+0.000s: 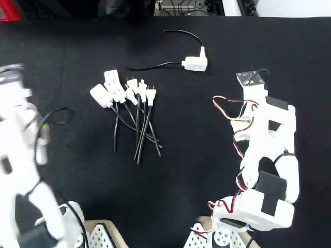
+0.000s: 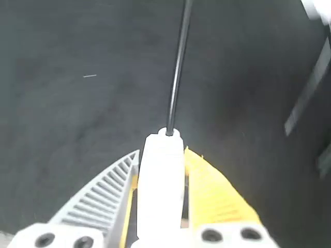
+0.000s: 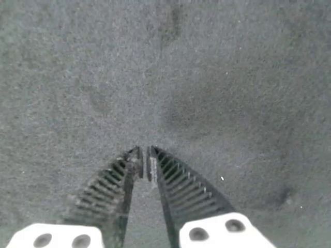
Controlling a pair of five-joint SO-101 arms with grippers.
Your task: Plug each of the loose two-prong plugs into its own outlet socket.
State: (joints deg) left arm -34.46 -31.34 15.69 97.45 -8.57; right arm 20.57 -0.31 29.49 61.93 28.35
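Note:
My left gripper (image 2: 161,147) is shut on a white socket (image 2: 161,181), whose black cord (image 2: 177,67) runs away over the mat. In the high view this gripper (image 1: 44,135) is at the far left, with the cord (image 1: 56,113) looping beside it. At mid-table lie several loose plugs (image 1: 142,90) and white sockets (image 1: 106,90), their cords (image 1: 139,132) bundled toward the front. A joined plug and socket (image 1: 195,63) lies farther back. My right gripper (image 3: 144,155) is shut on nothing and sits right of the pile (image 1: 251,78).
A black mat (image 1: 186,155) covers the table. The right arm's white body (image 1: 269,155) and its coloured wires (image 1: 232,116) take up the right front. Base mounts (image 1: 103,235) sit at the front edge. Clutter lines the far edge behind the mat.

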